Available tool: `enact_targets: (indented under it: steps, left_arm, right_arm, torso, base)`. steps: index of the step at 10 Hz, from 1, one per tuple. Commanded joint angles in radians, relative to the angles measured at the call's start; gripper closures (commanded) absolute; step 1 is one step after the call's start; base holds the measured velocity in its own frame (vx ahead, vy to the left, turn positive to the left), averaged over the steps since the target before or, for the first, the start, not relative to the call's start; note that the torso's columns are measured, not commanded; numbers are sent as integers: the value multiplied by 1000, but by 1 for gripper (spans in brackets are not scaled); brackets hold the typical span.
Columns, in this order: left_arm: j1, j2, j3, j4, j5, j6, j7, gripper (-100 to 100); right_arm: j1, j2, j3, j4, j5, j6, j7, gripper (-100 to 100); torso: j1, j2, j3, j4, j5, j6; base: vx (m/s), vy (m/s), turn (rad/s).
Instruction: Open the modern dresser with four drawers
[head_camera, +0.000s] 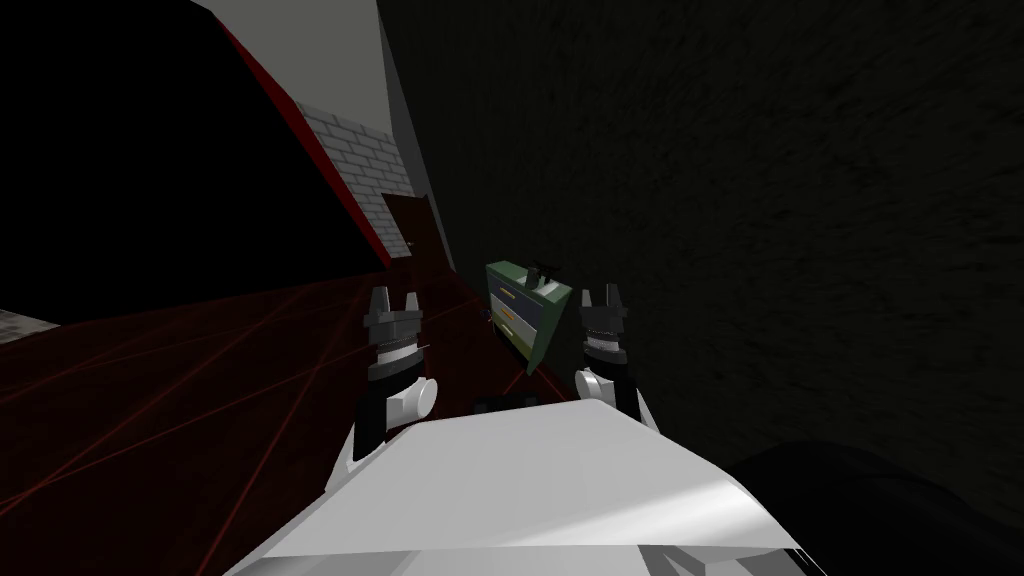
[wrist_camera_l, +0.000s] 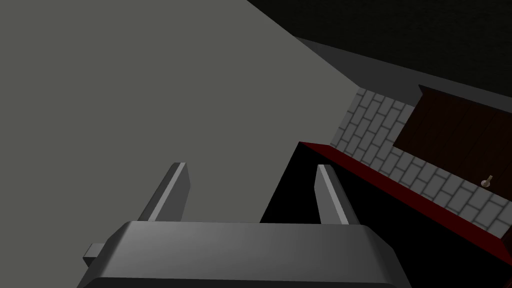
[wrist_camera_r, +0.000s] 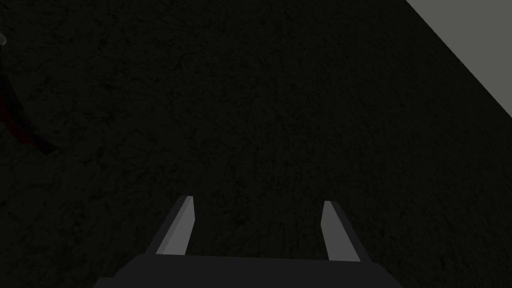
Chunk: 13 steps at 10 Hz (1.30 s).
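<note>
Both end effectors are released: your left end effector and right end effector are raised ahead of you, thin grey fingers spread with nothing between them. Your target, the green box-shaped dresser with pale drawer fronts, stands on the dark red floor against the dark rough wall. It is ahead of both end effectors and well apart from them, nearer the right one's line. A small dark object sits on top of the dresser, too small to identify. You appear to be on the approach, with no drawer opened yet. Drive closer until the dresser's front faces you squarely and pick one drawer. Bring the right end effector level with its handle, fingers wide, then clench and pull straight out from the dresser, not sideways.
</note>
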Motion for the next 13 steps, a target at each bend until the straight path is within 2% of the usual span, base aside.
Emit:
enact_targets:
  steps: [1, 9, 10, 11, 13]
  left_arm:
    - [0, 0, 0, 0, 0, 0, 0, 0]
    - [0, 0, 0, 0, 0, 0, 0, 0]
    - [0, 0, 0, 0, 0, 0, 0, 0]
    - [0, 0, 0, 0, 0, 0, 0, 0]
    - [0, 0, 0, 0, 0, 0, 0, 0]
  right_arm:
    - [0, 0, 0, 0, 0, 0, 0, 0]
    - [0, 0, 0, 0, 0, 0, 0, 0]
    - [0, -38, -3, 17, 9, 16, 4, -100]
    - [1, -66, -7, 34, 18, 32, 9, -100]
    - [4, -123, -17, 83, 47, 80, 22, -100]
  torso:
    - [0, 40, -82, 41, 0, 0]
    - [0, 618, -1234, 617, 0, 0]
    - [0, 691, -1382, 691, 0, 0]
    - [1, 725, -1451, 724, 0, 0]
    - [2, 736, -1475, 737, 1, 0]
  base:
    - [0, 0, 0]
    - [0, 0, 0]
    - [5, 20, 85]
    - [0, 45, 133]
    - [13, 75, 186]
